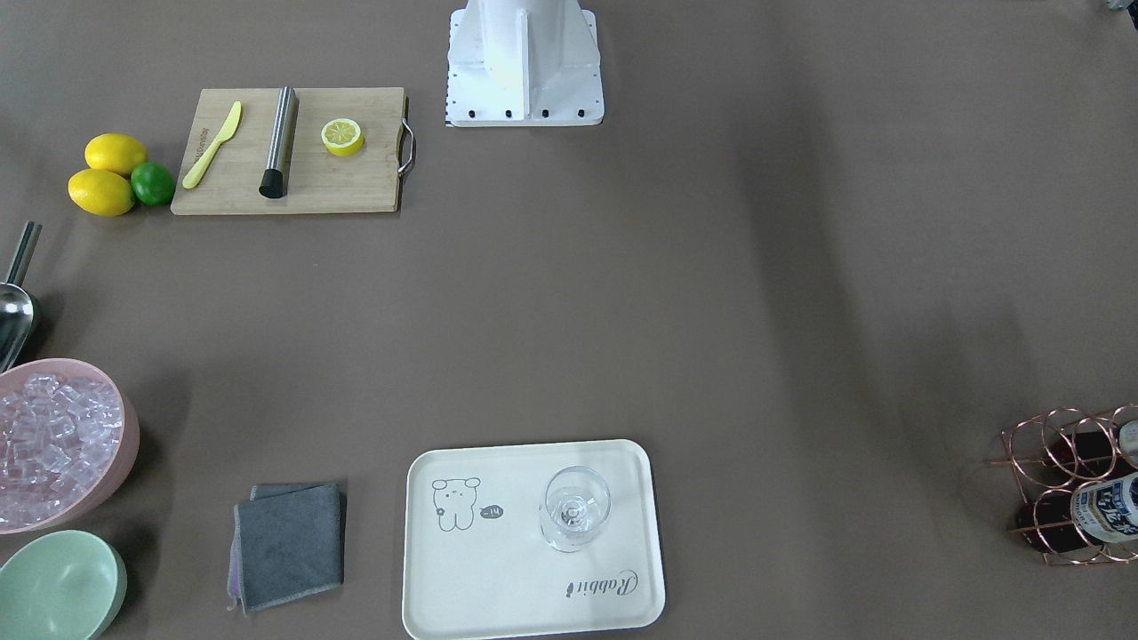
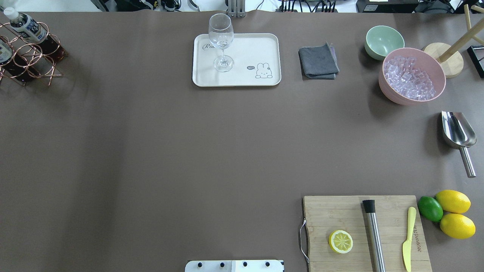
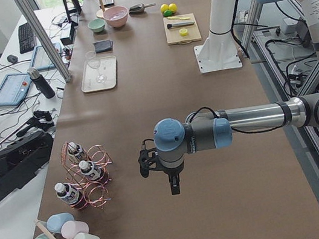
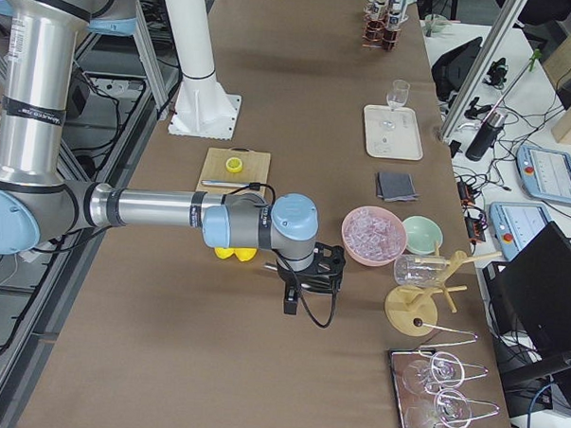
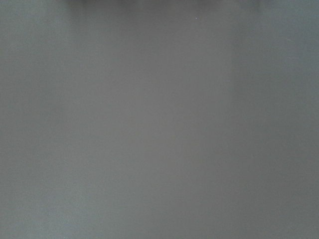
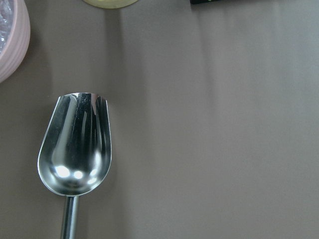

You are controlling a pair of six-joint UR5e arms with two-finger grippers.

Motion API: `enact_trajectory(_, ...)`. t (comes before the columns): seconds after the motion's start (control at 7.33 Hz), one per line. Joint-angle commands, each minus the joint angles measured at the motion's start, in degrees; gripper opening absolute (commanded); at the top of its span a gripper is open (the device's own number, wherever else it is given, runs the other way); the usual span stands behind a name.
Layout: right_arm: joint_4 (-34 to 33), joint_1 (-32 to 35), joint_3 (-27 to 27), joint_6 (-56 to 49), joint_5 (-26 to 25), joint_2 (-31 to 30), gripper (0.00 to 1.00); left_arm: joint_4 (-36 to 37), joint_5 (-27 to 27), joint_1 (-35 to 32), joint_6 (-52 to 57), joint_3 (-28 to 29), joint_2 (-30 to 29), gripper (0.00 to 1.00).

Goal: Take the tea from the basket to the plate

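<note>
Three tea bottles with dark liquid, white caps and white-and-blue labels stand in the copper wire basket [image 2: 34, 56] at the table's far left corner; one tea bottle [image 2: 25, 27] shows well, also in the front view [image 1: 1105, 511] and the exterior left view [image 3: 87, 169]. The cream plate [image 2: 249, 49] lies at the far middle of the table with a clear wine glass [image 2: 221, 37] standing on it. My left gripper [image 3: 174, 186] hangs over bare table, to the right of the basket [image 3: 101, 190] in that view. My right gripper [image 4: 289, 302] hangs near the pink bowl. I cannot tell whether either is open or shut.
A grey cloth [image 2: 318, 62], a green bowl [image 2: 383, 41] and a pink bowl of ice [image 2: 411, 75] sit right of the plate. A steel scoop [image 2: 457, 132] lies nearer. A cutting board [image 2: 365, 232] holds a half lemon, a steel rod and a yellow knife, with lemons and a lime beside.
</note>
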Motion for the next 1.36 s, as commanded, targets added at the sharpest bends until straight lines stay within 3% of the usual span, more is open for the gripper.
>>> enact_trajectory(0.0, 0.0, 0.0, -0.02, 0.0, -0.09, 0.0, 1.0, 0.0, 0.17, -0.94, 0.09, 0.44, -0.18, 0.98)
enact_trajectory(1.23, 0.0, 0.0, 0.15, 0.09, 0.44, 0.0, 1.0, 0.09, 0.26, -1.73, 0.09, 0.27, -1.15, 0.98)
